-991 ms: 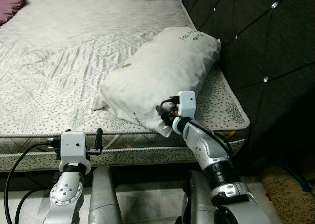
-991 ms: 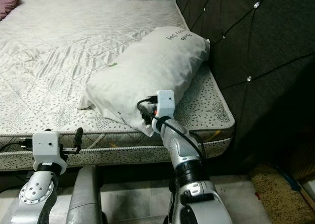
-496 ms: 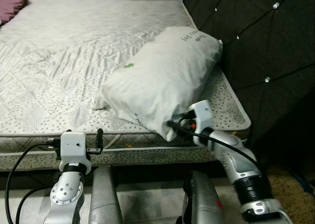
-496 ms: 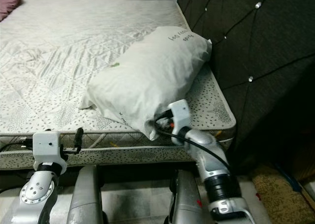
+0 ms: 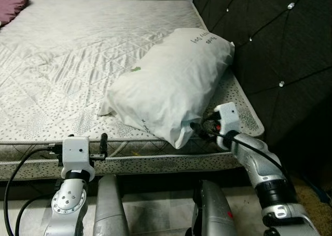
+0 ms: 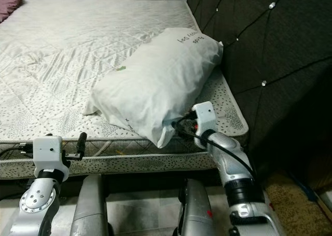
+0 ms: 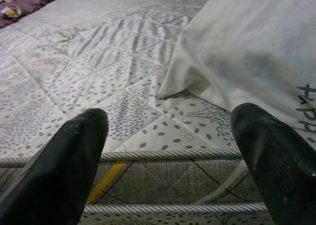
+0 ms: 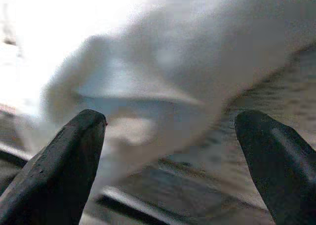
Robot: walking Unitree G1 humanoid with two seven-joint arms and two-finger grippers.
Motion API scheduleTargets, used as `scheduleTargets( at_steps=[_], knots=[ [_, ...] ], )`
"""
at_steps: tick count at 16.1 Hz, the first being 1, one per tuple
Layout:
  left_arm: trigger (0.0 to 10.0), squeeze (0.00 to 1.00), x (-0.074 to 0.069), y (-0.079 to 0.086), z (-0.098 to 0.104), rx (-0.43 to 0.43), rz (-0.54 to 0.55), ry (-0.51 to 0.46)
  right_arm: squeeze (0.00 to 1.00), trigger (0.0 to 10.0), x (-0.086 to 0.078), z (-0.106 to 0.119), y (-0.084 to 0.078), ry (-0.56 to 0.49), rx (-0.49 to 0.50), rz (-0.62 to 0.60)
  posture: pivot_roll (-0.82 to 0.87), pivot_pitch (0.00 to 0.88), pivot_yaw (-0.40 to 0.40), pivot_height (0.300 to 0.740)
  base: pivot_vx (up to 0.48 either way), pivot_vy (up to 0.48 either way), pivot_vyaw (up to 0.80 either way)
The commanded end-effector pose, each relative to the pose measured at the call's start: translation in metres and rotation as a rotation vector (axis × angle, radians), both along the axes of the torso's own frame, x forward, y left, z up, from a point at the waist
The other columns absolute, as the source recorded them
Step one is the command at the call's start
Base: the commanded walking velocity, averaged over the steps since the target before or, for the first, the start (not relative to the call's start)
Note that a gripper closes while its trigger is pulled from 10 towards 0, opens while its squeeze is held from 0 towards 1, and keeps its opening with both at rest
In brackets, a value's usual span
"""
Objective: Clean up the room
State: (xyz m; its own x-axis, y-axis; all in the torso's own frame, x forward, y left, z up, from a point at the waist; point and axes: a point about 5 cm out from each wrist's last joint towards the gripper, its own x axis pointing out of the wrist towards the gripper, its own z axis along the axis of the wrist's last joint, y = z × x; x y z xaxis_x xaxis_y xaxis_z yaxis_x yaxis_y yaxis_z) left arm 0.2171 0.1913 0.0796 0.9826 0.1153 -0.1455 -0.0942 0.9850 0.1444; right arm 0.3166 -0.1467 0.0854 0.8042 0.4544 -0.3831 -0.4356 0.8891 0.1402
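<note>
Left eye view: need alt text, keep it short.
A white pillow lies diagonally on a bare quilted mattress against a dark tufted headboard. The right gripper, open, sits at the pillow's near corner; the left gripper hangs by the mattress edge.

A dark tufted headboard (image 5: pixel 275 44) stands beside the mattress (image 5: pixel 67 54).

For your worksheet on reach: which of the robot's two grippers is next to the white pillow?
The right gripper, raised to the pillow at its near corner on the mattress. The left gripper sits lower, by the mattress edge.
</note>
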Motion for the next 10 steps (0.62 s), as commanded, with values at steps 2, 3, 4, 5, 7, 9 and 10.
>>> scheduleTargets(
  at_steps=[2, 3, 4, 5, 7, 9, 10],
  knots=[
    [10.0, 0.0, 0.001, -0.002, -0.001, 0.006, -0.018, 0.008, 1.0, 10.0, 0.003, 0.008, 0.02, -0.007, 0.061, 0.038, 0.13, 0.0, -0.053, 0.529, 0.0, 0.0, 0.0],
    [10.0, 0.0, 0.0, -0.001, 0.0, 0.009, -0.02, 0.009, 1.0, 10.0, 0.003, 0.007, 0.031, 0.001, 0.085, 0.051, 0.14, 0.0, -0.056, 0.529, 0.0, 0.0, 0.0],
    [10.0, 0.0, -0.002, 0.002, 0.0, 0.013, -0.018, 0.012, 0.54, 10.0, 0.003, 0.006, 0.042, 0.009, 0.102, 0.078, 0.14, 0.0, -0.056, 0.529, 0.0, 0.0, 0.0],
    [10.0, 0.0, -0.003, 0.003, 0.0, 0.016, -0.016, 0.014, 0.02, 10.0, 0.003, 0.005, 0.048, 0.007, 0.101, 0.093, 0.14, 0.0, -0.056, 0.529, 0.0, 0.0, 0.0],
    [10.0, 0.0, -0.007, 0.005, 0.0, 0.021, -0.009, 0.018, 0.0, 10.0, 0.009, 0.008, 0.063, -0.011, 0.098, 0.103, 0.16, 0.0, -0.069, 0.529, 0.0, 0.0, 0.0],
    [10.0, 0.0, -0.01, 0.005, 0.001, 0.022, -0.005, 0.02, 0.0, 10.0, 0.014, 0.011, 0.072, -0.02, 0.095, 0.095, 0.17, 0.0, -0.071, 0.529, 0.0, 0.0, 0.0],
    [10.0, 0.0, -0.013, 0.005, 0.001, 0.021, -0.002, 0.023, 0.0, 10.0, 0.016, 0.012, 0.075, -0.021, 0.087, 0.082, 0.17, 0.0, -0.073, 0.529, 0.0, 0.0, 0.0]
  ],
)
